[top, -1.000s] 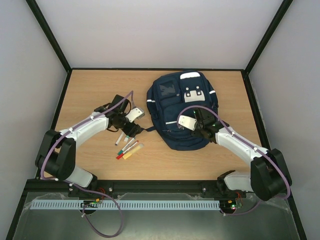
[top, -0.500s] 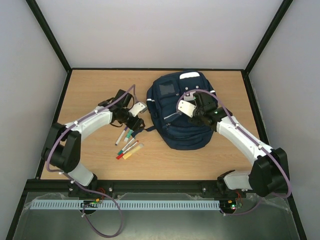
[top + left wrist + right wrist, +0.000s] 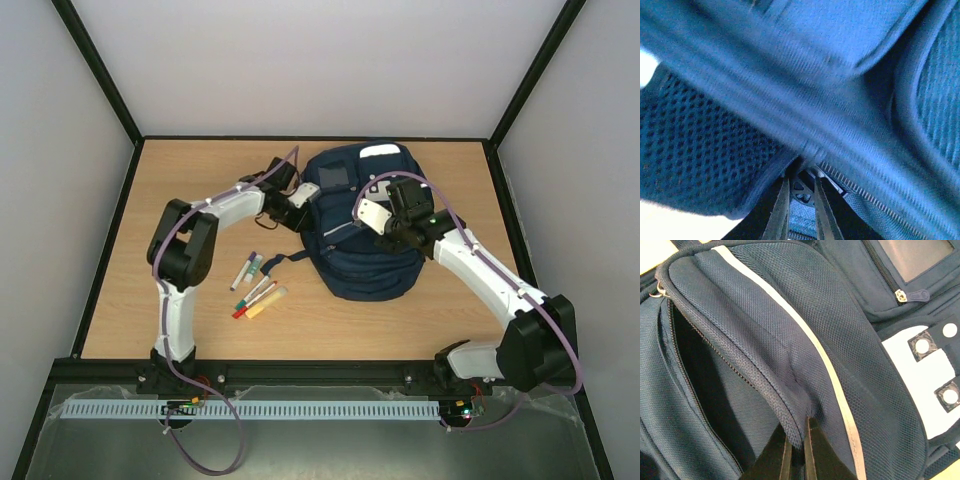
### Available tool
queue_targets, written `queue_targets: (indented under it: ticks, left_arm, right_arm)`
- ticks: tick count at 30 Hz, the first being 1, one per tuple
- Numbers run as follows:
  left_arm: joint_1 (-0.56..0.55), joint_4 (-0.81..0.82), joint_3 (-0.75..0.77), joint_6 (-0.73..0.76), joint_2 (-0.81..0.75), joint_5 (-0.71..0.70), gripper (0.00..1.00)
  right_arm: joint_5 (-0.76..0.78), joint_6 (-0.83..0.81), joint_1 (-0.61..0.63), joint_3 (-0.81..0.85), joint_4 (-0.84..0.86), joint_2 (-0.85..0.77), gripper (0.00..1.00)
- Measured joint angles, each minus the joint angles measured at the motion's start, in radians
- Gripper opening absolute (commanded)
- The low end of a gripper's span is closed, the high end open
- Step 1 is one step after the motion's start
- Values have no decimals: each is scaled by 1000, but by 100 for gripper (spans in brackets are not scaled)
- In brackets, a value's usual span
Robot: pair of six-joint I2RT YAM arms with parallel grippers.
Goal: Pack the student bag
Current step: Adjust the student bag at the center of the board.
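The student bag point(image 3: 365, 265) is a navy fabric backpack lying flat, front up, on the far middle of the wooden table point(image 3: 350, 325), its top towards the back wall. It has 1 white reflective stripe point(image 3: 810, 342) along a mesh-textured pocket flap, a light patch point(image 3: 912, 370) set with round snap studs, and a greyish rectangular window point(image 3: 920, 255) above a closed zip with a navy puller point(image 3: 912, 295). Whether that window carries writing I cannot tell.

The left gripper point(image 3: 801, 175) is at the bag's left edge, about halfway down. In the blurred left wrist view its 2 fingers point(image 3: 780, 210) stand almost together. Their tips are tucked under a padded seam beside a row of zip teeth, nipping the bag's fabric, with dark mesh to the left.

The right gripper point(image 3: 799, 432) sits over the bag's front, right of centre. Its fingers point(image 3: 816, 450) are pressed together on the zip-lined edge of the striped flap, and beside that edge the pocket gapes dark and open.

A few coloured markers point(image 3: 255, 285) lie on the table left of the bag's lower end, apart from both grippers.
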Motion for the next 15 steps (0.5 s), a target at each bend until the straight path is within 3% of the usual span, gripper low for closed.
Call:
queue_targets:
  ticks: [11, 15]
  left_arm:
    - [-52, -87, 376, 97, 244, -11, 25]
    - [-35, -130, 486, 158, 278, -25, 38]
  right_arm:
    - [-59, 49, -6, 5, -30, 19, 1]
    - [-73, 99, -5, 34, -37, 59, 1]
